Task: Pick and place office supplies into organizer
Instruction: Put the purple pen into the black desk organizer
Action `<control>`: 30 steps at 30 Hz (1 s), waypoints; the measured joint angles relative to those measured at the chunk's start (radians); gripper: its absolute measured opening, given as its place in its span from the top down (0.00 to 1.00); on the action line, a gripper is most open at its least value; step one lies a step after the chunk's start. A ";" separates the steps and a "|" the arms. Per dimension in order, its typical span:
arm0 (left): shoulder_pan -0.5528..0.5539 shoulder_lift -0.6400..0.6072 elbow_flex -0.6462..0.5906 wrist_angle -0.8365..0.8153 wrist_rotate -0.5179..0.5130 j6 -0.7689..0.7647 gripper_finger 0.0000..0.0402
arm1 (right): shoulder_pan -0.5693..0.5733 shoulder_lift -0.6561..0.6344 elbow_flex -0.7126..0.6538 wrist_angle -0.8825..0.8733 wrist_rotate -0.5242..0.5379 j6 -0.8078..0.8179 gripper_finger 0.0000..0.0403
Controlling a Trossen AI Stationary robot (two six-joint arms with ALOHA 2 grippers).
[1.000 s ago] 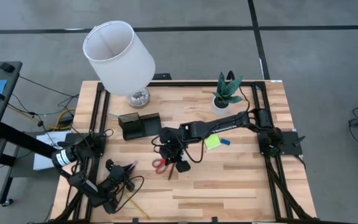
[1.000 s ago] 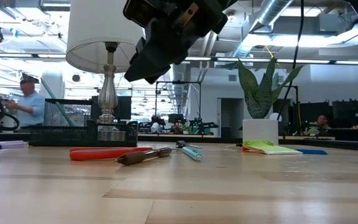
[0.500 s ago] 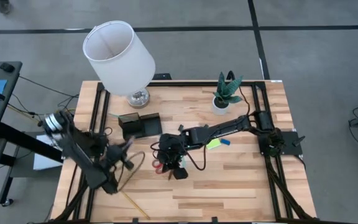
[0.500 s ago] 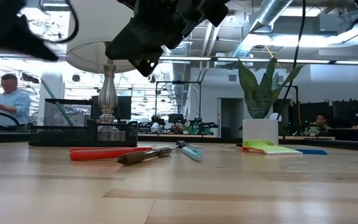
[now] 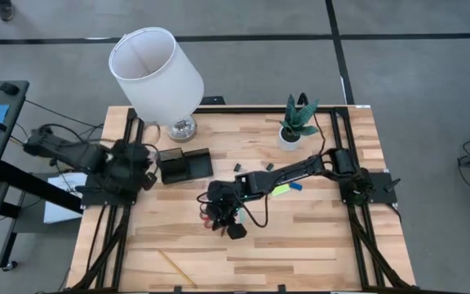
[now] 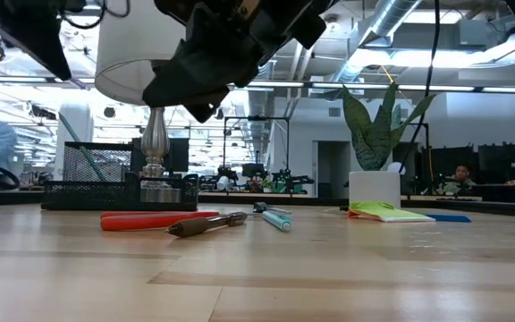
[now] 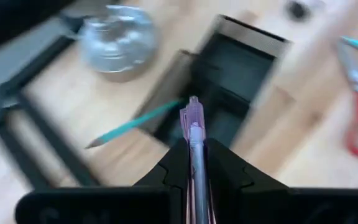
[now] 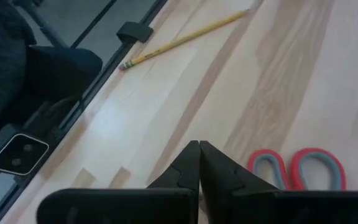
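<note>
My left gripper point(image 5: 143, 166) is at the organizer's left side, shut on a pink pen point(image 7: 193, 124). The black organizer point(image 5: 183, 165) stands on the table near the lamp; in the left wrist view the organizer point(image 7: 232, 78) lies just beyond the pen's tip. A teal pencil leans inside it, sticking out over its wall. My right gripper point(image 8: 199, 160) is shut and empty, hovering over the red-handled scissors point(image 8: 297, 168), which lie flat on the table. A dark pen point(image 6: 208, 224) and a light-blue pen point(image 6: 275, 218) lie next to the scissors point(image 6: 150, 220). The lime sticky-note pad point(image 5: 279, 188) and blue eraser point(image 5: 295, 185) lie under the right arm. My left gripper pinches the pink pen's shaft point(image 7: 196, 163) between its two fingers. The pen lies along the fingers and sticks out forward past their ends, its free tip point(image 7: 192, 102) toward the organizer. It is lifted clear of the table.
The white-shaded lamp point(image 5: 155, 72) with its silver base point(image 7: 118, 38) stands just beyond the organizer. A potted plant point(image 5: 297, 121) is at the far right. A yellow pencil point(image 5: 174, 268) lies near the table's near edge. Two small binder clips point(image 5: 240, 167) lie between the organizer and the right arm.
My left arm has swung from the table's near-left corner toward the far edge, up to the organizer's left side. My right gripper has drifted a little toward the left and near edge over the scissors, staying shut.
</note>
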 joint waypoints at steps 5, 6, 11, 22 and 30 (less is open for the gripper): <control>0.139 -0.010 0.001 0.158 0.146 0.311 0.95 | -0.004 0.000 0.000 0.046 0.000 0.043 1.00; 0.168 0.005 0.001 0.163 0.160 0.351 0.95 | -0.004 0.000 0.000 0.064 0.000 0.061 1.00; 0.345 0.118 0.001 0.150 0.269 0.544 0.95 | -0.004 0.000 0.000 0.081 0.000 0.095 1.00; 0.614 0.415 0.081 0.182 0.282 0.903 0.94 | -0.004 0.000 0.000 0.066 0.000 0.091 1.00; 0.653 0.596 0.152 0.092 0.295 1.004 0.92 | -0.006 0.000 0.000 0.063 0.000 0.087 1.00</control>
